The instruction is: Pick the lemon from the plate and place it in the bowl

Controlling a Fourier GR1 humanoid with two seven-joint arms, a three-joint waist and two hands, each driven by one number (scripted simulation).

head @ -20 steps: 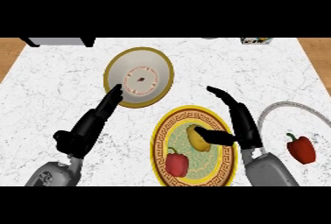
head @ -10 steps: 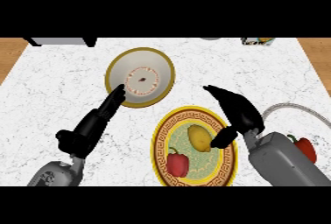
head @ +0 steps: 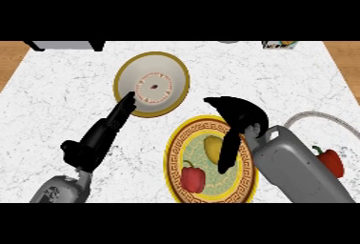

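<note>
Looking down, I see the small yellow lemon (head: 212, 147) lying on the round gold-rimmed plate (head: 176, 148). My right hand (head: 239, 114) hangs above it, fingers curled, grasping nothing. My left hand (head: 105, 131) points straight fingers at the cream bowl (head: 152, 84).

A: Round plate (head: 175, 157): yellow rim, dark key pattern, pale green centre. Yellow lemon (head: 212, 147) and red bell pepper (head: 193, 177) on it.

B: Cream round bowl (head: 152, 83): gold rim, red dotted ring. White marbled bench (head: 63, 105), grey veins; black hands.
</note>
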